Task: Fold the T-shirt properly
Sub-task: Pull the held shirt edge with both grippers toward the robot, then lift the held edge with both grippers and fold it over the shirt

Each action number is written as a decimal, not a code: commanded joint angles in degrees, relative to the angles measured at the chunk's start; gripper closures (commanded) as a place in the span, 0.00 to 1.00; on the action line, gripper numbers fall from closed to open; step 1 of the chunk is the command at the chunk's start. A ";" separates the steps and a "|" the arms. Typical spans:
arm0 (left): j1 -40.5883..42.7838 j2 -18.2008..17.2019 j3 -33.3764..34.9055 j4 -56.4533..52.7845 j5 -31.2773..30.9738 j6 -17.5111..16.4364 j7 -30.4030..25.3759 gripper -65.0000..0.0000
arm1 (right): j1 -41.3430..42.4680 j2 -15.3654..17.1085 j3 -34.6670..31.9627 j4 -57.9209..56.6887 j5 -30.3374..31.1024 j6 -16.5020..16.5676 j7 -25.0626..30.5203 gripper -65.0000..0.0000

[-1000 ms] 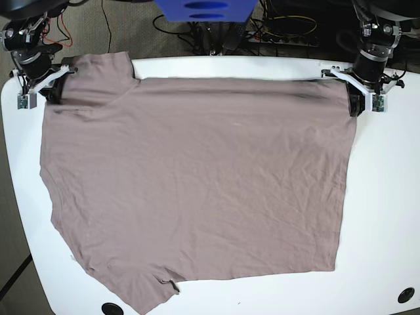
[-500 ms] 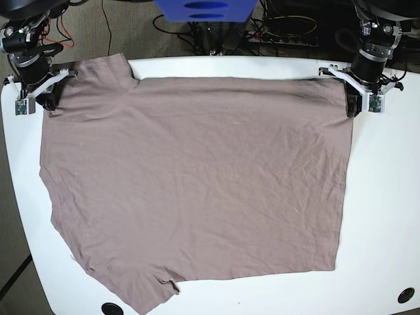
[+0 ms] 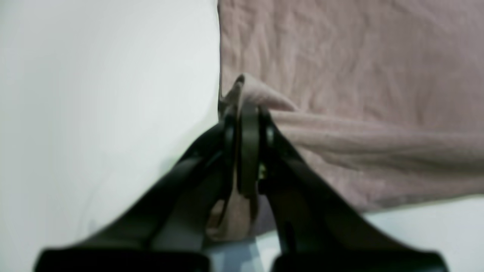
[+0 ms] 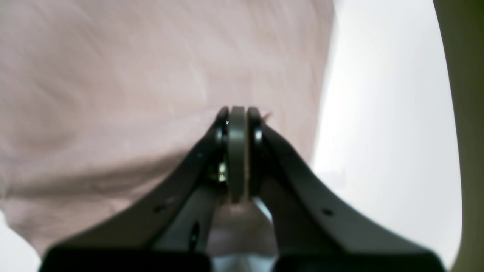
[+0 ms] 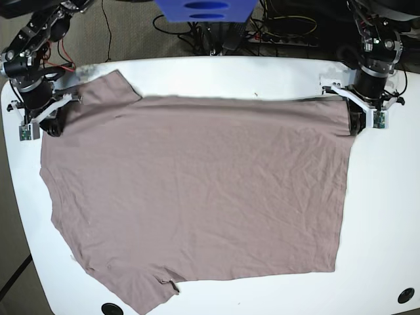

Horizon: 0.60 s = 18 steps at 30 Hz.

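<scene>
Across the broad white rounded tabletop [image 5: 387, 216] a plain taupe short-sleeved T-shirt [image 5: 197, 197] of thin, wrinkled fabric is lying spread out, covering most of the surface from the far edge down to the near edge. One sleeve is poking out at the far corner on the base view's left, and another is hanging near the bottom edge, close to a small dark hole in the tabletop. Behind the tabletop, a blue box [image 5: 205, 10] and a tangle of dark cables [image 5: 289, 29] are sitting on the floor. At the far corner on the base view's right, the left tool [image 5: 357, 117] is clenching the T-shirt's corner; the left wrist view is showing its black fingers [image 3: 245, 151] pressed together with a bunched fold of fabric pinched between them and lifted off the white surface. On the opposite far corner, the right tool [image 5: 47, 123] is gripping the T-shirt's edge beside the sleeve; in the right wrist view its dark fingers [image 4: 238, 151] are closed tight, with a strip of cloth showing between them and fabric stretching away to the left.
</scene>
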 commanded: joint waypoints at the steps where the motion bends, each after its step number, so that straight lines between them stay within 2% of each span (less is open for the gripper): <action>1: -1.17 -0.42 -0.91 -0.68 -0.02 0.10 -0.97 1.00 | 1.24 0.62 0.84 -1.13 -0.44 0.03 0.25 1.00; 8: -3.53 -0.18 -2.41 -1.22 0.18 -0.22 -0.05 1.00 | 4.29 0.91 0.80 -3.37 -0.37 0.03 -0.88 1.00; 18: -7.99 0.29 -2.67 0.36 1.00 -0.22 4.46 1.00 | 8.59 1.11 1.44 -3.15 0.71 0.03 -4.41 1.00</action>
